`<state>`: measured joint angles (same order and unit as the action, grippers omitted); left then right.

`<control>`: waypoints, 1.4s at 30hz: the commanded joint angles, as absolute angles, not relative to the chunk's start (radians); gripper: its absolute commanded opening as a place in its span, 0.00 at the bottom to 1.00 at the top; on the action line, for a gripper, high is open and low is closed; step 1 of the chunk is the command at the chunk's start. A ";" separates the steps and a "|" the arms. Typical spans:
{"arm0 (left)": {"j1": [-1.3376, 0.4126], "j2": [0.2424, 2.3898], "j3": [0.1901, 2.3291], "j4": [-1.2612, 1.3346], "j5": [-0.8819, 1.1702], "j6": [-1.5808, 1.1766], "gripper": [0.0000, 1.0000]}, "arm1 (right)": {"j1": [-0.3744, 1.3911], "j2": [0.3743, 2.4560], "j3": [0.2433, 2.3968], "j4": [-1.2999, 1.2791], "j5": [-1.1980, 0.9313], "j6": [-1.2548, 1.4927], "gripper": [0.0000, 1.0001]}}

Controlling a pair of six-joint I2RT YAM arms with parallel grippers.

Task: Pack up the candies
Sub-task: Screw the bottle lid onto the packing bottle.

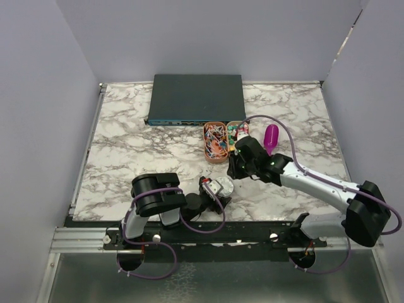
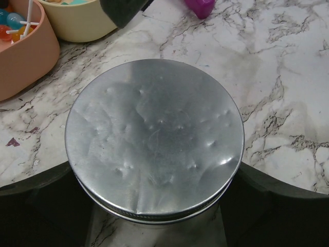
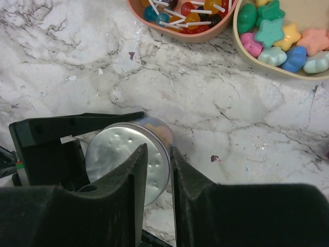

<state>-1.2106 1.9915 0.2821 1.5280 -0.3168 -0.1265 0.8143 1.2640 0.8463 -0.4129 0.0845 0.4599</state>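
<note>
A glass jar with a dented metal lid point(image 2: 154, 139) stands near the table's front edge point(image 1: 221, 187). My left gripper point(image 2: 154, 177) is closed round its sides below the lid, with a dark finger point(image 3: 77, 123) along each flank. Coloured candies point(image 3: 158, 128) show blurred through the glass under the lid's far rim. My right gripper point(image 3: 157, 150) hovers above the lid's right edge, just beyond the jar point(image 1: 235, 169). Its fingers stand a narrow gap apart with nothing between them.
A pink tray point(image 1: 214, 144) of lollipops and a cream tray point(image 2: 77, 25) of star-shaped sweets sit just beyond the jar. A purple scoop point(image 1: 271, 137) lies to their right. A dark flat box point(image 1: 196, 98) rests at the back.
</note>
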 commanded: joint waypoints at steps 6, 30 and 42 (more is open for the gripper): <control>-1.200 2.032 0.252 1.471 -0.282 -0.181 0.44 | 0.782 1.362 0.851 -0.315 -0.034 0.397 0.27; -1.199 2.023 0.252 1.463 -0.289 -0.189 0.45 | 0.776 1.284 0.630 -0.304 -0.150 0.493 0.20; -1.197 2.022 0.265 1.423 -0.308 -0.186 0.45 | 0.801 1.068 0.441 -0.271 -0.275 0.637 0.19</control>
<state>-1.2098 1.9896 0.2783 1.5276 -0.3061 -0.1150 0.7624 1.0939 0.5220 -0.1658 -0.1253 0.5697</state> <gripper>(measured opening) 0.825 0.192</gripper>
